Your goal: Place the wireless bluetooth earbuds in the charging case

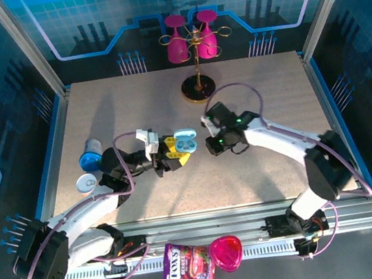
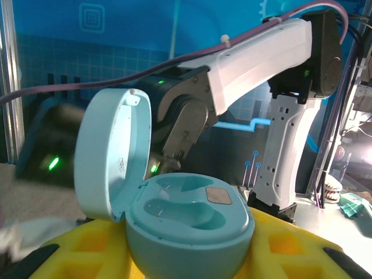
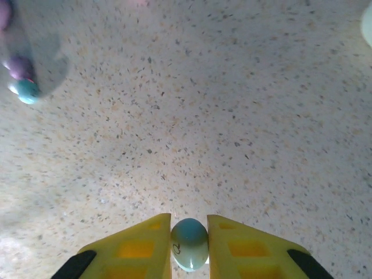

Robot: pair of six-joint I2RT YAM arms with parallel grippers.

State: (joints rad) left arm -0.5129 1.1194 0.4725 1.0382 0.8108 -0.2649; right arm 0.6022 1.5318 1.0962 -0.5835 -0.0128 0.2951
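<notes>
left end effector (image 2: 189,253): clamps 1 open charging case (image 2: 192,218) | right end effector (image 3: 189,247): pinches 1 pale-blue earbud (image 3: 189,239)

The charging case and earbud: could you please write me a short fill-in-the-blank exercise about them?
The charging case, held by the left gripper, has its lid ____. Its two wells are ____. The right gripper, pinching the earbud, has ____ fingers.
Missing: open; empty; yellow.

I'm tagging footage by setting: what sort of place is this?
Likely a robot demo or test cell: a speckled table fenced by aluminium framing, blue circuit-print backdrop panels, left arm and right arm bolted at its edge.
</notes>
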